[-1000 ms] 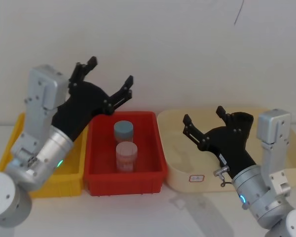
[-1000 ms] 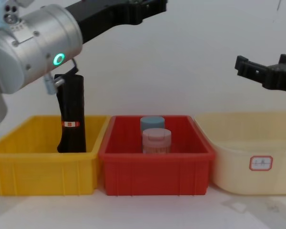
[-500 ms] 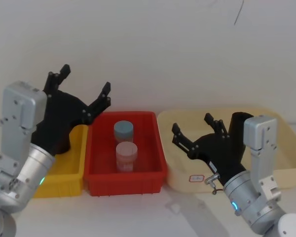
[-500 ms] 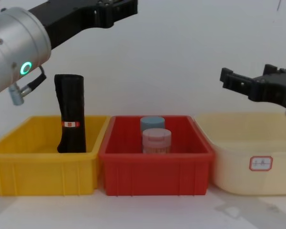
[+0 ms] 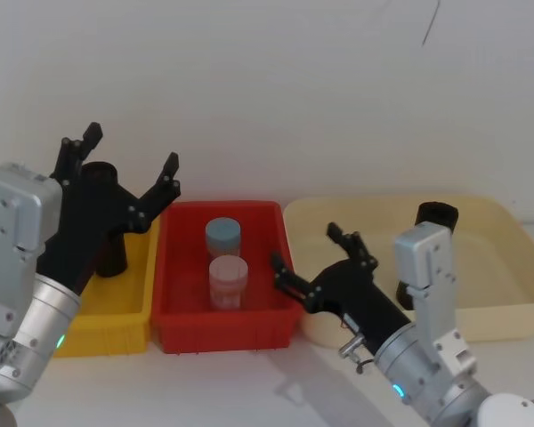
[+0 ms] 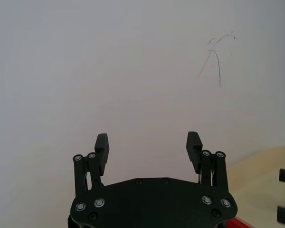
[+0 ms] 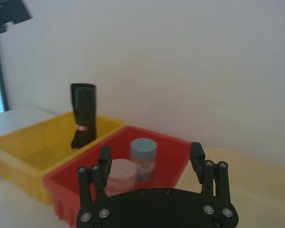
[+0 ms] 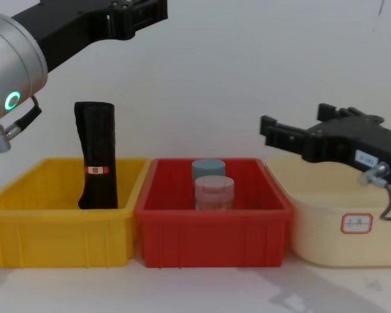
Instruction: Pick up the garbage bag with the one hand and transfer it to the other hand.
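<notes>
1. The left gripper (image 5: pixel 130 151) is hovering at the upper left, fingers spread wide, above the yellow bin (image 5: pixel 133 311).
2. The right gripper (image 5: pixel 303 246) is hanging at lower centre, equally wide, holding nothing.
3. The garbage bag (image 5: pixel 436 216) is sitting in the beige bin (image 5: pixel 503 267) at right, partly hidden.

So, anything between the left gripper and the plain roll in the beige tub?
Yes. From the left gripper over the yellow bin, the red bin and the right gripper, at the left edge of the beige tub, lie before the garbage bag.
</notes>
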You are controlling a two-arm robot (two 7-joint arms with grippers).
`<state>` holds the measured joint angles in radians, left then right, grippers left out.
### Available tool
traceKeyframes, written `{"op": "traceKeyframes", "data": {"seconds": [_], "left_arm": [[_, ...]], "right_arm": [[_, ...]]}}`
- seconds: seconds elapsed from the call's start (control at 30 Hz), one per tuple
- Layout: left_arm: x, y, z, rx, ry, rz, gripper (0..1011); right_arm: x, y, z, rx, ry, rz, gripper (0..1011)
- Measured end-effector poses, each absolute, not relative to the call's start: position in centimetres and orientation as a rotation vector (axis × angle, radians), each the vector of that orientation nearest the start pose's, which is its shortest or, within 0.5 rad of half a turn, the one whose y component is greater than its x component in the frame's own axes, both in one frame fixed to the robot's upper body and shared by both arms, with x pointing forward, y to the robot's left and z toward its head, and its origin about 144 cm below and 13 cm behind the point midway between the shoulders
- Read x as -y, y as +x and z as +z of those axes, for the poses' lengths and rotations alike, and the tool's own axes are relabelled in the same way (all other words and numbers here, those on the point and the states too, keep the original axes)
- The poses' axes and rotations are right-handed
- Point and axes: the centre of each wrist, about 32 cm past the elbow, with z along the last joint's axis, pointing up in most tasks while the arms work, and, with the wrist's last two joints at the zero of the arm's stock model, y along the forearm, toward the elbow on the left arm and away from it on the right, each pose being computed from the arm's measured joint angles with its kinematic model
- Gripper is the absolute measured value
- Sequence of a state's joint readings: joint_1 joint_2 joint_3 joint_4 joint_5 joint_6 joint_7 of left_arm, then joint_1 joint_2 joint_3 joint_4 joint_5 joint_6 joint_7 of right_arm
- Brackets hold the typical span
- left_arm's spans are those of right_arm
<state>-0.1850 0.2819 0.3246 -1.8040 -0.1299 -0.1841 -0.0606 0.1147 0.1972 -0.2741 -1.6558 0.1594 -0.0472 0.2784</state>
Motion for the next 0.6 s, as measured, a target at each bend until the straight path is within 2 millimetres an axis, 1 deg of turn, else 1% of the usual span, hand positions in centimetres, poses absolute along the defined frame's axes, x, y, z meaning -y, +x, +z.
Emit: {"op": "traceKeyframes", "data": {"seconds": [0.3,0.6], "left_arm": [[-19.2,47.2,125.7,0.485,-0.293,1.118,1000],[-19.3,47.1,125.7,0.486,-0.293,1.125,1000]], "right_arm": [[17.9,47.9,119.3,0.178,0.048,-0.941,1001],[16.4,48.7,119.2,0.152,0.006,-0.896,1001]]}}
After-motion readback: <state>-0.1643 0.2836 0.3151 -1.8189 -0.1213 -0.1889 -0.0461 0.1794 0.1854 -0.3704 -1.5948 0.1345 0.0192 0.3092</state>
